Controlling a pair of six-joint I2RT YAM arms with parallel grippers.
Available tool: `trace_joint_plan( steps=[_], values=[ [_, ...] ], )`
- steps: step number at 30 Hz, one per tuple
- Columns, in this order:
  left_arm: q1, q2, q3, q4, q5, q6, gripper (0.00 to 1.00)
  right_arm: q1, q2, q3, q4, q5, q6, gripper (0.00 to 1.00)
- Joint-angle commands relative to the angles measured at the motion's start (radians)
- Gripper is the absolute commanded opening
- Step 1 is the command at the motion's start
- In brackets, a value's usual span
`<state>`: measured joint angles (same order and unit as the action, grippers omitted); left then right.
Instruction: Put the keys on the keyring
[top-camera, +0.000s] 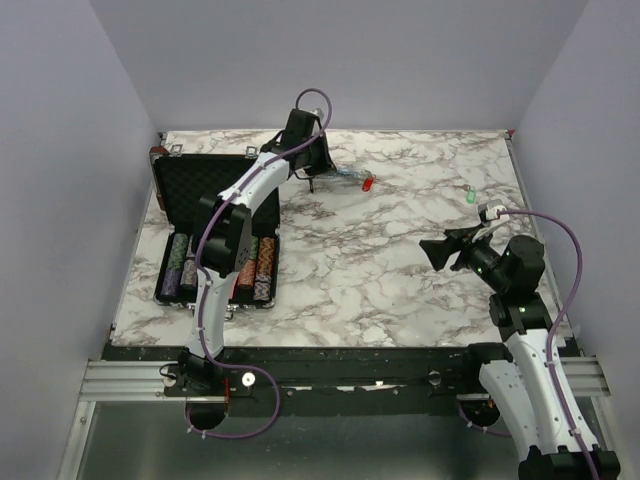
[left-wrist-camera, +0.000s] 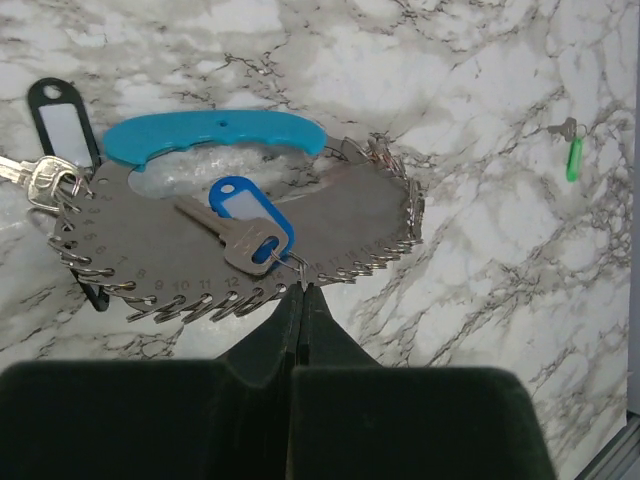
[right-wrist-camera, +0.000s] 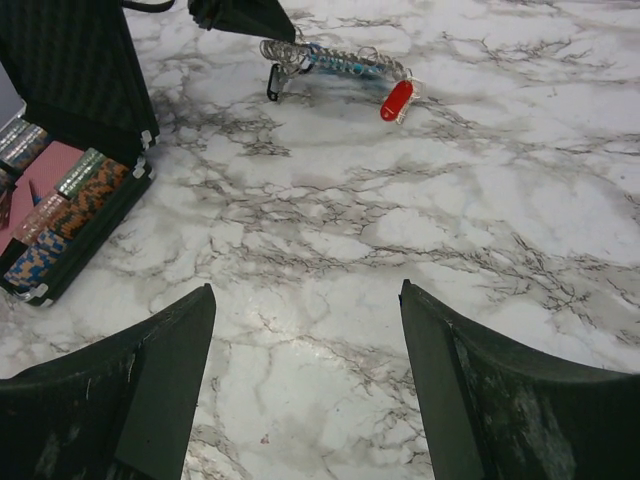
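Far centre of marble table (top-camera: 400, 290): left gripper (left-wrist-camera: 300, 292) closed at near edge of keyring (left-wrist-camera: 340, 215).

Fingers pressed together, no gap, tips against wire loop of blue key (left-wrist-camera: 245, 225), itself flat on the keyring's grey plate; loop pinched or merely touched, cannot tell. Black-tagged key (left-wrist-camera: 60, 125) at the plate's left rim. Red key (right-wrist-camera: 396, 100) at the keyring's right end. Green key (top-camera: 470, 196) well apart to the right, loose on marble. Right gripper (right-wrist-camera: 305, 300) spread wide, holding nothing, above bare marble. Open black case (top-camera: 215, 180) at left.
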<state>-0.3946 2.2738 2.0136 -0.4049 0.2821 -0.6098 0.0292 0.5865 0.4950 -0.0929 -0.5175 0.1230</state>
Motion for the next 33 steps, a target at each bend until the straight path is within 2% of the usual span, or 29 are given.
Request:
trace_joint_plan(
  steps=[1,11,24,25,28,29,30,33],
  values=[
    [-0.007,-0.063,-0.03,-0.041,0.003,0.028,0.0,-0.02,-0.019,-0.015,0.041,-0.018,0.01,0.83],
    [-0.044,-0.154,-0.173,-0.037,0.014,0.094,0.0,-0.023,-0.031,-0.021,0.061,-0.029,0.017,0.83],
    [-0.079,-0.154,-0.217,-0.048,0.005,0.104,0.0,-0.057,-0.048,-0.027,0.062,-0.041,0.023,0.83],
    [-0.079,-0.154,-0.219,-0.051,-0.004,0.104,0.05,-0.058,-0.05,-0.026,0.062,-0.042,0.021,0.83],
    [-0.079,-0.142,-0.201,-0.072,-0.02,0.111,0.34,-0.063,-0.056,-0.027,0.064,-0.044,0.023,0.83],
    [-0.079,-0.131,-0.181,-0.095,-0.024,0.117,0.41,-0.066,-0.056,-0.027,0.064,-0.044,0.021,0.83],
    [-0.079,-0.12,-0.162,-0.107,-0.029,0.123,0.46,-0.068,-0.057,-0.027,0.064,-0.044,0.023,0.83],
    [-0.081,-0.079,-0.092,-0.172,-0.029,0.145,0.51,-0.077,-0.066,-0.027,0.064,-0.045,0.023,0.83]
  ],
)
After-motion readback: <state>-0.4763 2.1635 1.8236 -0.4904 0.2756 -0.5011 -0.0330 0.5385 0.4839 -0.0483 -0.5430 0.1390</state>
